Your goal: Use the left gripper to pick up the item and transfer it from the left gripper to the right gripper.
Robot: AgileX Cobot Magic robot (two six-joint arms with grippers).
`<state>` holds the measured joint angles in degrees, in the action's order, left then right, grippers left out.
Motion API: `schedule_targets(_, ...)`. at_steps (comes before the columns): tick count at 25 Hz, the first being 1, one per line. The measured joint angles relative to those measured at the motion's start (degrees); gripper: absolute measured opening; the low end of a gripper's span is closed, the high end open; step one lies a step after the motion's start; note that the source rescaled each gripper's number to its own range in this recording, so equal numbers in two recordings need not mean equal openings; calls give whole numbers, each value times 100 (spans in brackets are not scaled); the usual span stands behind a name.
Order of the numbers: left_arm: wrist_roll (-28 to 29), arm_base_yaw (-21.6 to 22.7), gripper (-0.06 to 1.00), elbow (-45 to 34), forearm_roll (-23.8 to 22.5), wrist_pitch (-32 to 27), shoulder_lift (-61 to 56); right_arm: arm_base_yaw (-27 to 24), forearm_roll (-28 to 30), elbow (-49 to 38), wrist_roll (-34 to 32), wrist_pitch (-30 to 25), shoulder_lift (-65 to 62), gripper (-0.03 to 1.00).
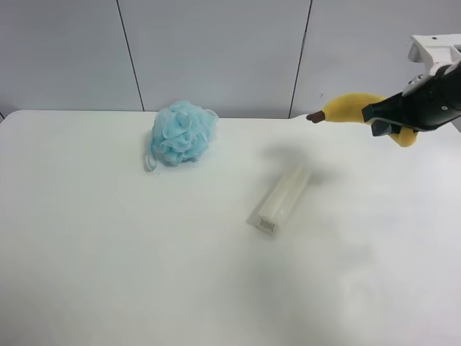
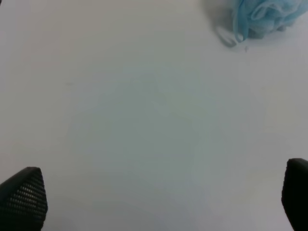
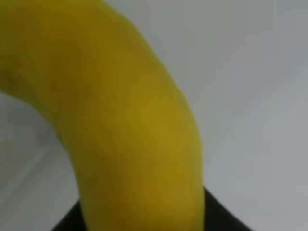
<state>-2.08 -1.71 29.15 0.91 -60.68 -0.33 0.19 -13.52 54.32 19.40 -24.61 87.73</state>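
Yellow plush banana (image 1: 353,109) is clamped in the right claw (image 1: 380,121), up in the air, stem tip pointing away from the claw. Left claw (image 2: 159,199) has jaws wide apart and empty over bare worktop (image 1: 108,252), with the blue pouf (image 2: 262,17) well clear of it. Handover looks done; next move is the release. Packet (image 1: 279,198) lies to the left of the right claw; its dark print patch is unreadable.

Bright and even across the white table (image 1: 108,274), with faint grey smudges of shadow near the packet (image 1: 279,198) and under the pouf (image 1: 184,133), slightly hazy in the left wrist view, badly out of focus on the banana (image 3: 134,130) filling the right wrist view.
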Motion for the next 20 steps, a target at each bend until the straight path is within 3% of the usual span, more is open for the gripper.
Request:
schedule_targets(11,0,0,100,0,0,0,0,-12,89,1380,1029,146,2019,0)
schedule_targets(20,0,0,100,0,0,0,0,-5,-240,1928,1209,685,3011,0)
